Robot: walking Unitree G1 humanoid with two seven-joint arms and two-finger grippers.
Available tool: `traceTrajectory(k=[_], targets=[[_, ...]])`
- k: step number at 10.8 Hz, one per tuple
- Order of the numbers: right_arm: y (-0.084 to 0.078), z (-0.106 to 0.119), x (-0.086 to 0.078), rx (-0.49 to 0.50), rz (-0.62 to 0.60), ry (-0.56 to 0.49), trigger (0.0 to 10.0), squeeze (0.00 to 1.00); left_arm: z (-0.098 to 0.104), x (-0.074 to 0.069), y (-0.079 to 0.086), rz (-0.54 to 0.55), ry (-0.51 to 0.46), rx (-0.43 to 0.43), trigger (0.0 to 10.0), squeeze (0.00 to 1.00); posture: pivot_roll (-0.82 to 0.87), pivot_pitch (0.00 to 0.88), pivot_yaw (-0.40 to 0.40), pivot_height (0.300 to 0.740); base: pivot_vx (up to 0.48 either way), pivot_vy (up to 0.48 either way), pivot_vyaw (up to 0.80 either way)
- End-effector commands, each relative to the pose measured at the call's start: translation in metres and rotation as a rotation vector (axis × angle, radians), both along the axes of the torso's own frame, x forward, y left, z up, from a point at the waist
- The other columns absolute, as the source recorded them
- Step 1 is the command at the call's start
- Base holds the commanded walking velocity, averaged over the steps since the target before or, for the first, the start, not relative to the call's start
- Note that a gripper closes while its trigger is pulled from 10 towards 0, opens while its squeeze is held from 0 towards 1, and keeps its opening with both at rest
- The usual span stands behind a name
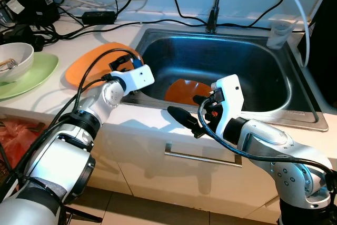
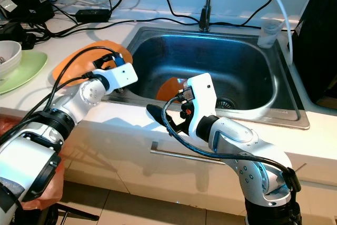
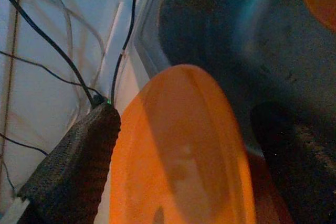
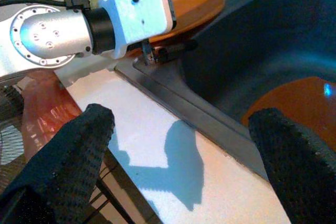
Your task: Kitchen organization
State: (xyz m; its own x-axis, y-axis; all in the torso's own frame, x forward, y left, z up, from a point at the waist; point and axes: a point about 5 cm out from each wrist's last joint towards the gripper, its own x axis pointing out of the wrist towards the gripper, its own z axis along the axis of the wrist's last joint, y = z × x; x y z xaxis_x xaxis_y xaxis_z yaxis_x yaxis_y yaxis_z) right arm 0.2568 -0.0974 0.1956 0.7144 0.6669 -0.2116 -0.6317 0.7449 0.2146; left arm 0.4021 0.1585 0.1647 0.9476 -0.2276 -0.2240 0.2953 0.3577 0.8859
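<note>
Left eye view: steel sink point(image 1: 295, 106) set in white counter point(image 1: 63, 90). Orange plate point(image 1: 87, 64) lies on counter w/ its edge over sink's left rim; second orange plate point(image 1: 184, 90) rests in basin. Left gripper point(image 3: 184, 156) at sink's left rim, fingers point(image 3: 79, 161) spread either side of counter plate's edge, not closed on it. Right gripper point(image 4: 178, 156) hovers over counter's front lip, fingers point(image 4: 68, 161) wide apart, holding nothing. Green plate point(image 1: 37, 75) w/ white bowl point(image 1: 18, 56) at counter's far left. Faucet point(image 1: 213, 17) behind basin; clear cup point(image 1: 277, 34) on sink's back right corner.
</note>
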Motion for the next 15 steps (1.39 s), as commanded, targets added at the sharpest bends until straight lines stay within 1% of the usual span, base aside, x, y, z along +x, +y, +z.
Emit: traceTrajectory(k=[1, 2, 6, 15], targets=[[0.0020, 0.0024, -0.0021, -0.004, 0.010, -0.010, 10.0, 0.00, -0.0339, -0.0118, 0.0222, 0.082, 0.163, 0.053, 4.3, 0.00, -0.05, 0.071, 0.042, 0.740, 0.000, 0.000, 0.00], [0.0021, 0.0027, -0.0017, -0.004, 0.008, -0.012, 10.0, 0.00, -0.0337, -0.0117, 0.0221, 0.081, 0.165, 0.050, 0.0, 0.00, -0.05, 0.070, 0.042, 0.740, 0.000, 0.000, 0.00], [0.0021, 0.0035, -0.0005, -0.005, 0.001, -0.021, 10.0, 0.00, -0.0371, -0.0136, 0.0268, 0.094, 0.180, 0.055, 0.0, 0.00, -0.05, 0.071, 0.041, 0.740, 0.000, 0.000, 0.00], [0.0017, 0.0038, 0.0016, -0.010, -0.004, -0.027, 10.0, 0.00, -0.0424, -0.0163, 0.0294, 0.102, 0.204, 0.051, 0.0, 0.00, -0.05, 0.065, 0.032, 0.740, 0.000, 0.000, 0.00]])
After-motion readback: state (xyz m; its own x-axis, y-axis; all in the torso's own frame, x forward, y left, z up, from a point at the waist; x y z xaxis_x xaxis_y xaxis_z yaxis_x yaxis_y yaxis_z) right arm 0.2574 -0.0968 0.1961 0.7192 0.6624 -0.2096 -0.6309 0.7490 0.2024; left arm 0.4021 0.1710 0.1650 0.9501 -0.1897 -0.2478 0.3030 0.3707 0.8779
